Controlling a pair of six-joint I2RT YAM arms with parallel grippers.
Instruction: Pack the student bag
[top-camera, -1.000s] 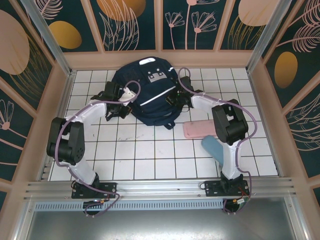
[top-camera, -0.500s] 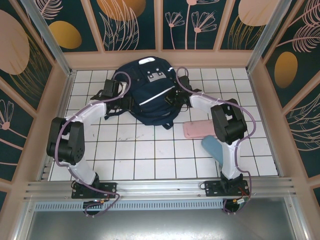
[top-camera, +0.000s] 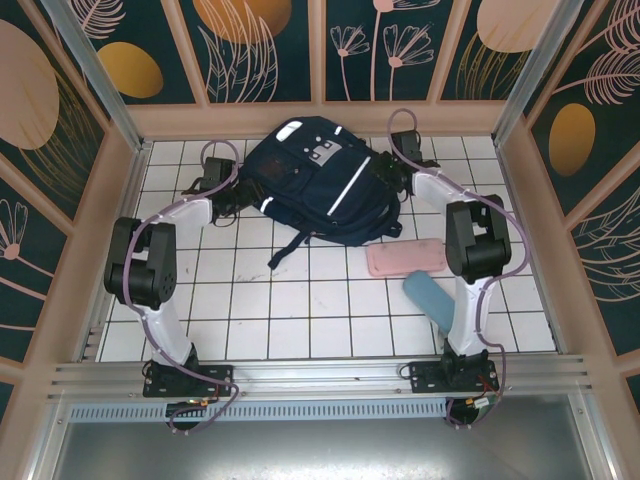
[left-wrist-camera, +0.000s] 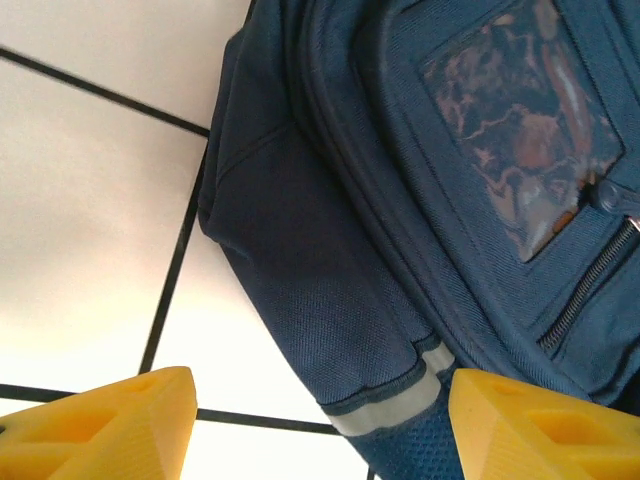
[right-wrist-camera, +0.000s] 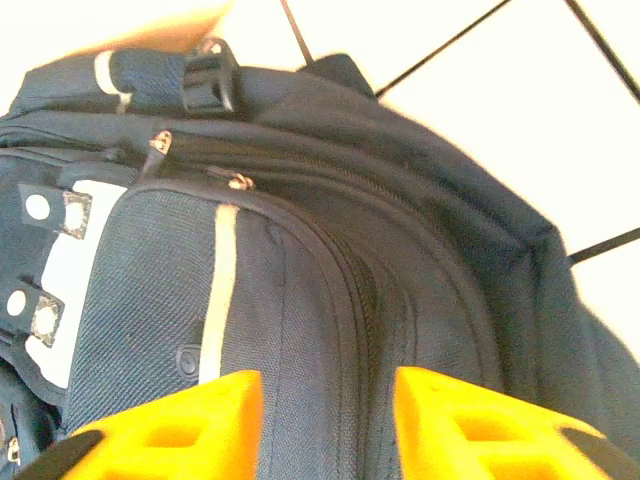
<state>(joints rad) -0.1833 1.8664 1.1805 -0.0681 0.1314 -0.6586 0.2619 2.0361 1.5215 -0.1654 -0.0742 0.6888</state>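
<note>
Bag moved: over the last second the student bag (top-camera: 320, 190) swings its lower end toward my right and now lies skewed on the far tiles, a strap (top-camera: 290, 248) trailing toward me. It's just beside the pink case (top-camera: 405, 260).

Left gripper (left-wrist-camera: 320, 420) has pulled back to the bag's left corner, fingers wide apart, holding nothing. Right gripper (right-wrist-camera: 330, 420) hovers over the right shoulder, fingers apart, nothing clamped.

Zips (right-wrist-camera: 235, 182) look shut from the right wrist. My read: this was a reposition only. Case and teal item (top-camera: 430, 295) are both outside, so no packing progress yet.
</note>
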